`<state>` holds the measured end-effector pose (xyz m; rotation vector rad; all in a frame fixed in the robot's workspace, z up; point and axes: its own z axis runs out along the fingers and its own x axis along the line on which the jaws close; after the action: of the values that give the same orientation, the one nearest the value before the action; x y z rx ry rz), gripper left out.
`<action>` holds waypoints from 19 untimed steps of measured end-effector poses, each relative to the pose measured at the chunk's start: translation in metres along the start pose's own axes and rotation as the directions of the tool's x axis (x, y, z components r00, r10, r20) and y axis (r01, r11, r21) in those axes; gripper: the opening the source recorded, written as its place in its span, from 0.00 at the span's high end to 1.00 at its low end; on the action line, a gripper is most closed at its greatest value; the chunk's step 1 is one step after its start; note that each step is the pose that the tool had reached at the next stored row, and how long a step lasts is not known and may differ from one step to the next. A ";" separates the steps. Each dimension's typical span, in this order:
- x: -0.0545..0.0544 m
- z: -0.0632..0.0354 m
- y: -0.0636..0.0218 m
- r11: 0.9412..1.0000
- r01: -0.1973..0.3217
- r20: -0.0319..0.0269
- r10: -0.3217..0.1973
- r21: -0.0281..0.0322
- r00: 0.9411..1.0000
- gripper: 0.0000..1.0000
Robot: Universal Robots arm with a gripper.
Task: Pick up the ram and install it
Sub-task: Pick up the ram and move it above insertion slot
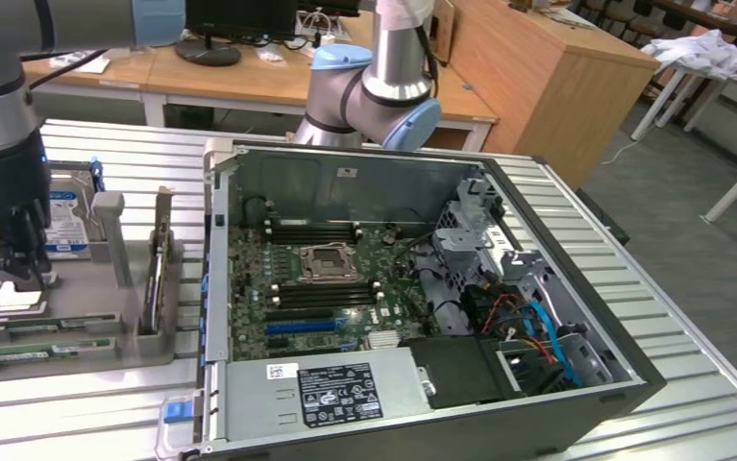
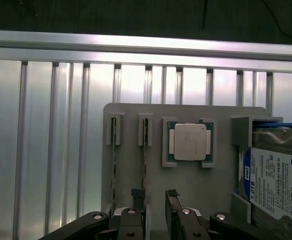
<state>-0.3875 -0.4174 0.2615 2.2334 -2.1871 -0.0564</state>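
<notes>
The ram (image 2: 145,150), edge-up in its holder (image 2: 185,180), looked light, stiff and fragile. It wanted pinching across its flat faces; the jaws stood spread.

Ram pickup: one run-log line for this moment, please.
pincer: open, empty | position: over grey holder tray | thin green ram stick: slotted in tray, not grasped

Ribbed silver aluminium table (image 2: 36,150), shiny; flat grey plastic tray (image 2: 195,180), matt; square silver CPU chip (image 2: 189,142) with brushed metal lid; light wooden cabinet (image 1: 535,67), smooth.
</notes>
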 end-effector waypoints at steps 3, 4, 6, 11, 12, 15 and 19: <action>0.000 0.0034 -0.0001 1.000 -0.001 0.000 0.001 0.000 1.000 0.69; 0.000 0.0043 -0.0002 1.000 -0.001 0.000 0.001 0.000 1.000 0.69; 0.000 0.0063 -0.0002 1.000 -0.002 0.000 0.002 0.000 1.000 0.69; 0.000 0.0111 -0.0004 1.000 -0.003 0.000 0.003 0.000 1.000 0.69; 0.000 0.0121 -0.0004 1.000 -0.003 0.000 0.003 0.000 1.000 0.69; 0.000 0.0150 -0.0005 1.000 -0.004 0.000 0.004 0.000 1.000 0.69; 0.000 0.0172 -0.0006 1.000 -0.005 0.000 0.005 0.000 1.000 0.69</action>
<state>-0.3875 -0.4174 0.2443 2.2282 -2.1923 -0.0565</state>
